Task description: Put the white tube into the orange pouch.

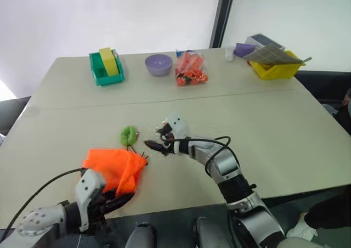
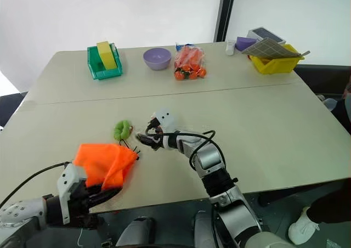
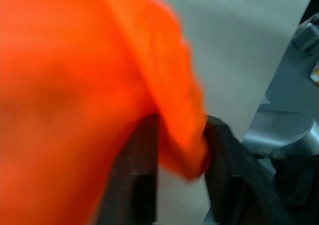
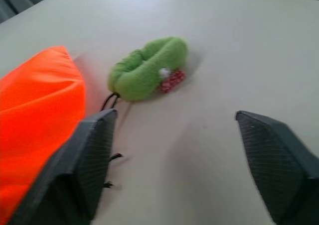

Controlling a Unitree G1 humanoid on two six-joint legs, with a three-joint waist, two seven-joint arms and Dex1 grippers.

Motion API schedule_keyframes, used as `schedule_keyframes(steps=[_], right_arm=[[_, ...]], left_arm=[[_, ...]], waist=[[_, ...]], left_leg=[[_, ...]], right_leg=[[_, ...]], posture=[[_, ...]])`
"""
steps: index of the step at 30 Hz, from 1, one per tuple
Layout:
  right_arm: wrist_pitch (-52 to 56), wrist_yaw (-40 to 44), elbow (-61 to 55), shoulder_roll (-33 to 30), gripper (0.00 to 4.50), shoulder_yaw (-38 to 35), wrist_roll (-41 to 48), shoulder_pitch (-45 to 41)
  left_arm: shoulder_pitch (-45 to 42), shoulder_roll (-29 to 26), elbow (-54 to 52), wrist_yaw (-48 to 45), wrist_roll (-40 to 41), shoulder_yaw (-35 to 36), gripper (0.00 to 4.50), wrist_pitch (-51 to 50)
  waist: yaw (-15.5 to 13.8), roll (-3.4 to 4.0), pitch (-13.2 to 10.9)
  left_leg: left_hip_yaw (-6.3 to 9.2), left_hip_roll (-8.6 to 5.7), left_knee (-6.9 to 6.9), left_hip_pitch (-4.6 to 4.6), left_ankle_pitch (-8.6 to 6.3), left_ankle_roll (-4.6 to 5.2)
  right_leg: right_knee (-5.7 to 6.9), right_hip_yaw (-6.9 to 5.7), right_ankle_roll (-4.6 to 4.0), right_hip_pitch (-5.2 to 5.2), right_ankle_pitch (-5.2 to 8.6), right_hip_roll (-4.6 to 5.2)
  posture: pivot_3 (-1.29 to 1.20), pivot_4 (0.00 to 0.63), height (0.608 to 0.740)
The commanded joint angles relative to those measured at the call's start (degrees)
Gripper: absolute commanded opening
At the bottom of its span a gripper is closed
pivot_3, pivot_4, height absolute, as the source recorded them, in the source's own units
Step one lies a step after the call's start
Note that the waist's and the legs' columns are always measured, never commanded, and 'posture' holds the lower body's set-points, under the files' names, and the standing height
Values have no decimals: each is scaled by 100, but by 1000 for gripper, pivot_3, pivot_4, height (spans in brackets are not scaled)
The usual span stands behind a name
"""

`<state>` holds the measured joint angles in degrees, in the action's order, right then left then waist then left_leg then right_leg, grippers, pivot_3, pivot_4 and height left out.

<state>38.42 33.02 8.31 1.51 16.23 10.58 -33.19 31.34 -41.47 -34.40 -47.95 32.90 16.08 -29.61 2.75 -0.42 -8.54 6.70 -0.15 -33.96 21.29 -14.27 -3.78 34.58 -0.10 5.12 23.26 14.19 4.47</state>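
At the near edge of the tabletop [image 1: 285, 144], my left fingers [image 3: 144, 170] are pinching a fold of the orange pouch [image 1: 115, 168], the fabric bunching up between the two black pads and lifting slightly off the surface. Just beyond, my right fingers [image 4: 99, 155] are standing wide apart and holding nothing, hovering close over the tabletop beside the pouch's far edge, next to the thin black cord [image 4: 110, 101] running to the green pull [image 1: 129, 134]. The white tube is probably the small white item standing at the back of the tabletop, near the yellow tray, though I cannot confirm that from here. If so, what is left is putting the tube into the pouch. Farther off, along the back of the tabletop, a green bin [image 1: 106, 69] with a yellow block [image 1: 108, 60], a purple bowl [image 1: 158, 65], a clear bag of orange-red items [image 1: 191, 69] and a yellow tray [image 1: 276, 68] are sitting untouched, well apart from the work.
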Motion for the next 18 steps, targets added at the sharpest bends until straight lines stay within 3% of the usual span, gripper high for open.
schedule_keyframes(steps=[1, 11, 14, 18], right_arm=[[-42, -235, 214, 379, 4500, 46, -19, -438], [-690, -1251, 2465, 1206, 4500, -214, -277, -1425], [-957, -1303, 2821, 1260, 3630, -256, -206, -1521], [-1167, -1129, 2887, 1261, 1692, -200, -157, -1513]], left_arm=[[42, -78, 190, -63, -184, 414, 2682, 277], [-106, 134, 359, -194, -59, 780, 2682, 648], [-74, 194, 265, -198, -55, 781, 2725, 680], [-23, 249, 178, -168, 2, 833, 2725, 629]], waist=[[-6, 0, 0], [-11, -1, 1], [-9, -1, 2], [-2, -1, 2]], left_leg=[[0, 1, 0, 0, 0, 0], [-6, -5, -1, 4, -1, -2], [-2, -2, 2, -3, 0, -1], [-3, -2, 2, -3, 0, 0]], right_leg=[[1, 0, 0, 5, 0, -1], [-32, -1, -13, 6, -9, 11], [-21, -2, -13, 4, -9, 5], [-18, -2, -13, -3, -9, 4]], posture=[[0, 150, 740], [0, 150, 740], [0, 150, 740], [0, 150, 740]])
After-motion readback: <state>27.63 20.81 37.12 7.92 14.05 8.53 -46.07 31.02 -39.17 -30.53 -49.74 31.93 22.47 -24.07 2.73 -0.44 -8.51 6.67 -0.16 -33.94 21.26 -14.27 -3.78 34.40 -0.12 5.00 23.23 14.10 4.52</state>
